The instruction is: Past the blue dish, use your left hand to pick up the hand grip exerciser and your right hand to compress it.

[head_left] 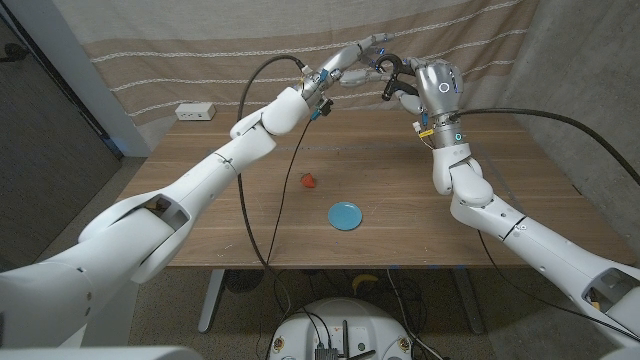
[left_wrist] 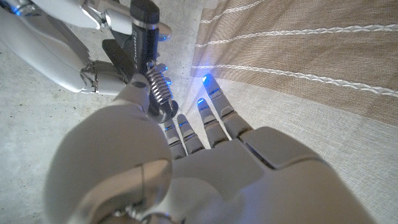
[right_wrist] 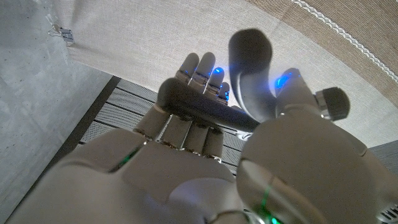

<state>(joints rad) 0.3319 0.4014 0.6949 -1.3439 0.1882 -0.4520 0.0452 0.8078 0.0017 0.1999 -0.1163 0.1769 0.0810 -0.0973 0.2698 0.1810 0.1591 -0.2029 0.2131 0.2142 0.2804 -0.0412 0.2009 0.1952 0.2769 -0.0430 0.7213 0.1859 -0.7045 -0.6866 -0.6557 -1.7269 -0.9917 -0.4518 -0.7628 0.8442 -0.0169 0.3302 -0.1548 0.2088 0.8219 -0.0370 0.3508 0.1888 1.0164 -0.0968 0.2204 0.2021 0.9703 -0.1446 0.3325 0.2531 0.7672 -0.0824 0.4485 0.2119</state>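
Your left hand (head_left: 352, 55) lets go of the hand grip exerciser (head_left: 392, 76) high above the tabletop (head_left: 400, 180). Just beside it, your right hand (head_left: 432, 88) wraps around those black handles, ready to squeeze them together.

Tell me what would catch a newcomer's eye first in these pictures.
Both hands meet high above the table's far edge, the left hand open and the right hand holding the black hand grip exerciser. Below, a blue dish and a small red thing lie on the wooden table.
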